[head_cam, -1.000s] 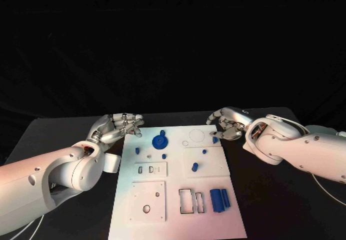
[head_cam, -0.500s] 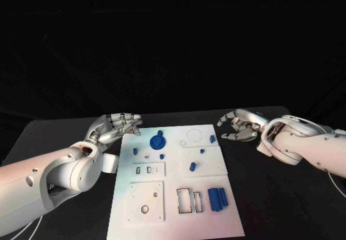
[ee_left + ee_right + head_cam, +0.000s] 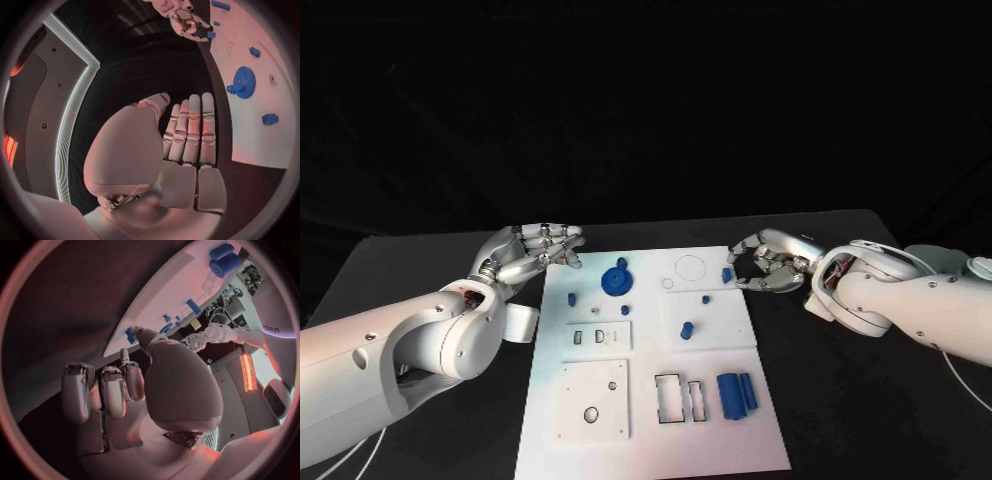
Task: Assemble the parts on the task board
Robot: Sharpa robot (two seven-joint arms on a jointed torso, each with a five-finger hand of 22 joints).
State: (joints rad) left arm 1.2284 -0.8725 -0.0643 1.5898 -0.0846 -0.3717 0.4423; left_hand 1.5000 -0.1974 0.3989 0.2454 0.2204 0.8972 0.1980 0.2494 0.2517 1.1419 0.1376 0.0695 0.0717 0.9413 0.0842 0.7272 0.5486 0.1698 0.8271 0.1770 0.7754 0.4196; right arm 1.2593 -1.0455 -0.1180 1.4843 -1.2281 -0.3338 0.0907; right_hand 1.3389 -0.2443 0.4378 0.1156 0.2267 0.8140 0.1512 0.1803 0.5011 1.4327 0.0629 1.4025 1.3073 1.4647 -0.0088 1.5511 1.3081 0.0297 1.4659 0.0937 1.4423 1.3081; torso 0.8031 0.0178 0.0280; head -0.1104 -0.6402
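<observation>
Flat white task board carries small blue parts.

The task board is brightly lit from above with a pinkish tint; the surroundings are left dark, and straight edges are bent in the wrist views.

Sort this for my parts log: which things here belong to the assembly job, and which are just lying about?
Job:
task board
blue gear
two blue cylinders
small blue pieces, e.g.
small blue piece at the board's right edge, beside the right robot hand

Lying about:
nothing loose on the black table
</observation>
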